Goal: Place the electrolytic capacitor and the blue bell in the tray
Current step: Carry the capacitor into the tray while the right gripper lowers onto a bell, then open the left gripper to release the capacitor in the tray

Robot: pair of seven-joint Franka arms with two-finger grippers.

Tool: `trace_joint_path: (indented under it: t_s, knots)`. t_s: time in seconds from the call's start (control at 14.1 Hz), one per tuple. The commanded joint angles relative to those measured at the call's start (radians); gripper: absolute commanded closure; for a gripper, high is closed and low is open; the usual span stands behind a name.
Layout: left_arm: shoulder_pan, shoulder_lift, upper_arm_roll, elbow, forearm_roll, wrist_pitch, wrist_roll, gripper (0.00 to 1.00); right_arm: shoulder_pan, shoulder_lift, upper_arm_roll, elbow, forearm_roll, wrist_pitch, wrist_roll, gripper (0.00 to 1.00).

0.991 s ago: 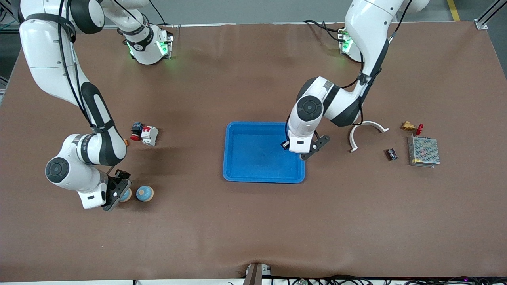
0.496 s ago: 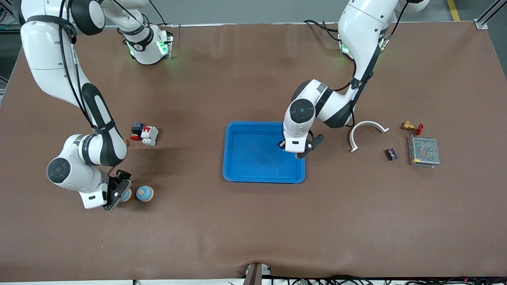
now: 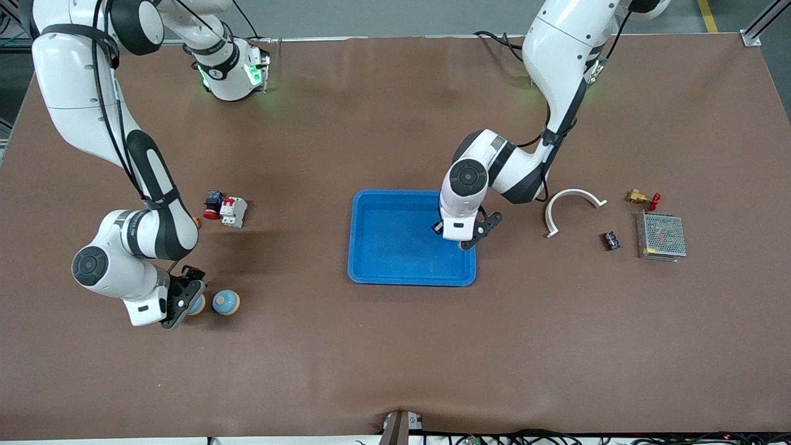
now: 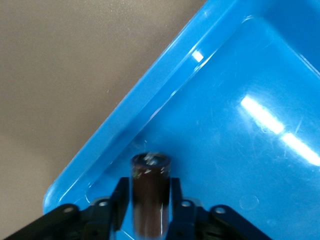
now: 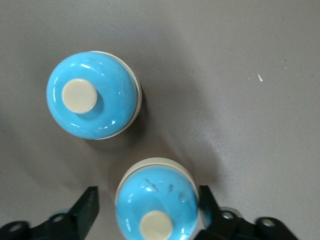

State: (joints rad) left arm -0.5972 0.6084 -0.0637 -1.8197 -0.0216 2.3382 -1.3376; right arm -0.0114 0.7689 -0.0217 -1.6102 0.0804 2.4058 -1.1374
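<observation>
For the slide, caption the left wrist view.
Left tool shut on the dark electrolytic capacitor, over a corner of the blue tray.

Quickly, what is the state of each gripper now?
Left gripper: closed on the capacitor, over the tray.
Right gripper: open around one blue bell.

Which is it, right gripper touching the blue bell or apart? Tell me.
Apart. The right wrist view shows the right gripper open, a finger on each side of the nearer blue bell, with bare table visible between the left finger and the bell.
</observation>
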Motion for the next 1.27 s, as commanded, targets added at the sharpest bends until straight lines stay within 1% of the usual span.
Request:
trace_joint_path:
  t_s: [0.0,0.14,0.28,0.42,0.57,0.64,0.71,0.85,0.99,1.06,1.2]
  knots:
    - [-0.01,-0.001,0.009,0.017,-0.012,0.001,-0.017,0.0,-0.012,0.016,0.008,0.021,0.03,0.004,-0.031,0.25]
    - [-0.003,-0.013,0.009,0.039,-0.011,-0.011,-0.014,0.0,-0.012,0.016,0.008,0.021,0.036,0.003,-0.031,0.34]
    - [0.007,-0.042,0.012,0.062,-0.009,-0.052,-0.009,0.0,-0.012,0.016,0.008,0.022,0.039,0.001,-0.028,0.37]
    - [0.022,-0.062,0.018,0.107,-0.008,-0.126,0.006,0.0,-0.012,0.013,0.006,0.026,0.071,-0.01,-0.018,0.39]
    - [0.059,-0.082,0.019,0.157,-0.008,-0.213,0.072,0.0,-0.009,0.009,0.006,0.039,0.097,-0.02,-0.016,0.39]
    - [0.082,-0.097,0.018,0.163,-0.008,-0.242,0.116,0.0,-0.006,0.007,0.006,0.045,0.099,-0.039,-0.013,0.39]
    - [0.105,-0.12,0.018,0.16,-0.008,-0.259,0.164,0.0,-0.004,0.006,0.006,0.07,0.099,-0.068,-0.009,0.39]
    - [0.146,-0.147,0.019,0.158,-0.008,-0.304,0.271,0.0,-0.002,0.004,0.006,0.136,0.099,-0.169,-0.001,0.39]
    - [0.203,-0.176,0.019,0.149,-0.006,-0.335,0.384,0.0,0.001,0.001,0.005,0.191,0.098,-0.267,0.059,0.39]
    - [0.23,-0.188,0.019,0.137,0.008,-0.347,0.434,0.0,0.008,-0.002,0.005,0.211,0.097,-0.307,0.094,0.39]
    - [0.281,-0.228,0.016,0.087,0.086,-0.347,0.474,0.0,0.031,-0.019,0.005,0.234,0.088,-0.365,0.184,0.39]
